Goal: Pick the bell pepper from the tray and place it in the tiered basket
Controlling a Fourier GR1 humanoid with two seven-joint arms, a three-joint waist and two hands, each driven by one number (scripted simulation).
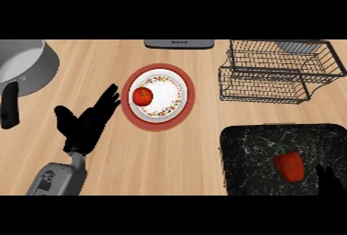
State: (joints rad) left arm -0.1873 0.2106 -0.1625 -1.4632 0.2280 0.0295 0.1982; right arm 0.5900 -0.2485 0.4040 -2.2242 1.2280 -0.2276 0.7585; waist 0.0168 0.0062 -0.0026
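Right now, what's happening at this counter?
Nothing is held yet. The red bell pepper lies on the black tray. The right hand is at the tray's lower right, beside the pepper but apart from it, fingers open. The left hand is open at the left, next to a plate holding a tomato. The tiered basket stands beyond the tray.

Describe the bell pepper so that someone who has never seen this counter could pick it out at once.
Find the black speckled tray at the counter's lower right, below the wire basket. The bell pepper lies on it, right of centre: long, red, green stem at its top. The only other red food, a round tomato, sits on a plate at mid-counter.
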